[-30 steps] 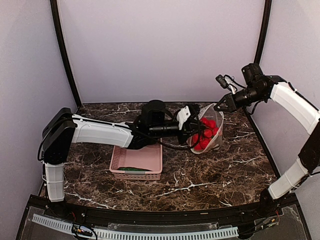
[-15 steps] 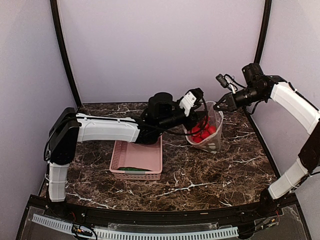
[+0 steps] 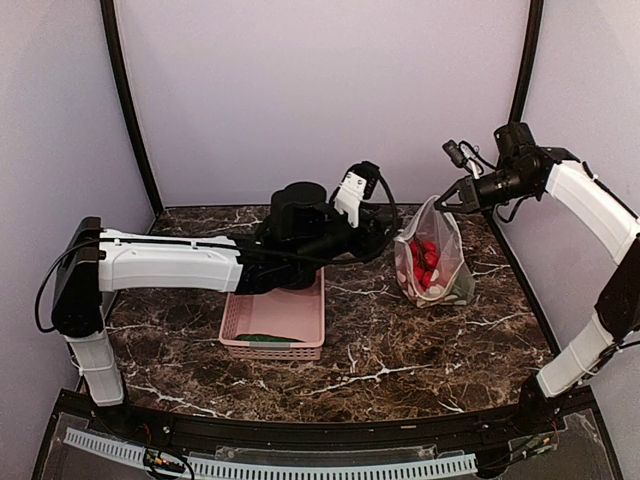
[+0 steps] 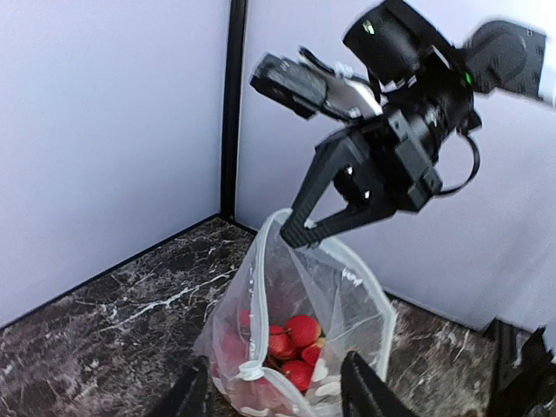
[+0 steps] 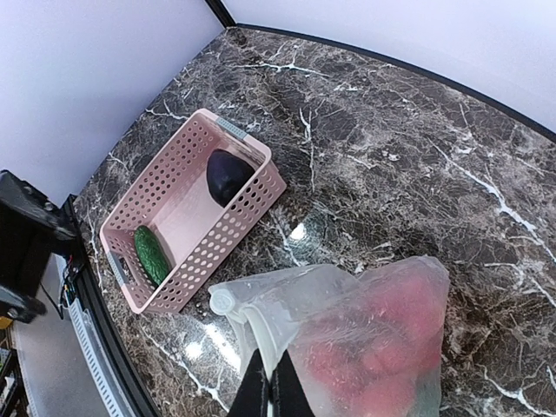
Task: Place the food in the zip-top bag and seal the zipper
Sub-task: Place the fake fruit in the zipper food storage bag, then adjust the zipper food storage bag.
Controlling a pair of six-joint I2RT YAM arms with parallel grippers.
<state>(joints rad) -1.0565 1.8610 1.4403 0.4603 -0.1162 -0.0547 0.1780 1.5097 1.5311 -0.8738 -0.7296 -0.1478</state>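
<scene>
My right pincer (image 3: 443,199): pinching the zip-top bag (image 3: 447,240) at its mouth edge.
My left pincer (image 4: 276,393): spread, empty.
Bag: red round fruits (image 4: 301,330).
Pink basket (image 5: 156,178): cucumber (image 5: 151,252), eggplant (image 5: 228,175).

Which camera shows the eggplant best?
Right wrist: the eggplant lies uncovered in the basket. In the top view the left arm hides it; the left wrist view faces the bag, not the basket.

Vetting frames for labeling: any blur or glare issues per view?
Top external: evenly lit, sharp. Left wrist: right arm motion-blurred at its far links, zip-top bag in focus. Right wrist: glare patches on the marble table beside the bag, bag itself soft, pink basket sharp.
</scene>
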